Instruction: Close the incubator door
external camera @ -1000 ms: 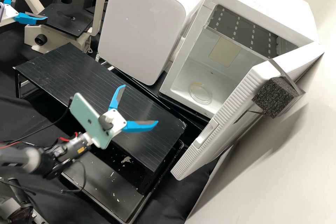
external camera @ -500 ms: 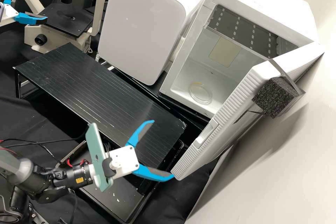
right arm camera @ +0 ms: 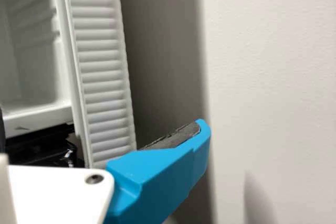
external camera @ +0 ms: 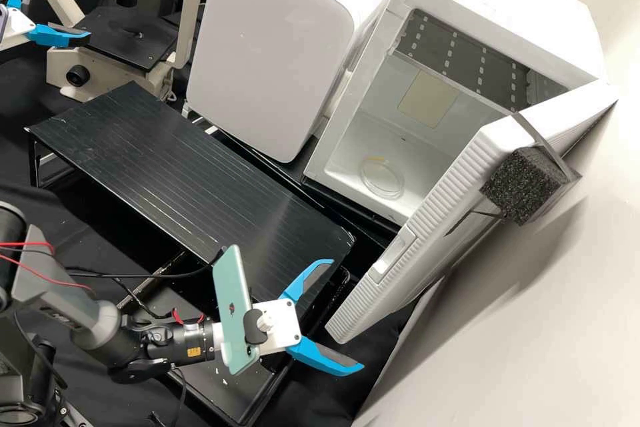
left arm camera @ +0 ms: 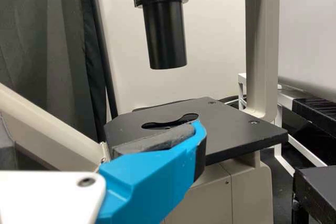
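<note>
Since the earlier frames, the right gripper (external camera: 347, 314) has travelled from over the black stand (external camera: 167, 153) to the free end of the incubator door (external camera: 373, 293); the door itself has not shifted. From left to right, the left gripper (external camera: 60, 12) is beside the microscope (external camera: 127, 37), its jaws well parted and empty; it appears to have no part in this work. The right gripper, a phone (external camera: 230, 310) mounted behind it, is just beside the door's lower free corner, jaws spread wide and gripping nothing. In the right wrist view, one blue finger (right arm camera: 157, 177) lies toward the wall side of the door's ribbed edge; contact cannot be confirmed. The incubator (external camera: 507, 13) is open, a round dish (external camera: 381, 177) on its floor. Its door stands swung out near the wall (external camera: 533, 320), a black foam block (external camera: 523, 183) strapped to it. Step in hand, as judged: approach, closing not begun. The next move calls for getting a finger behind the free edge, then sweeping the door inward along its hinge arc, without scraping the wall.
</note>
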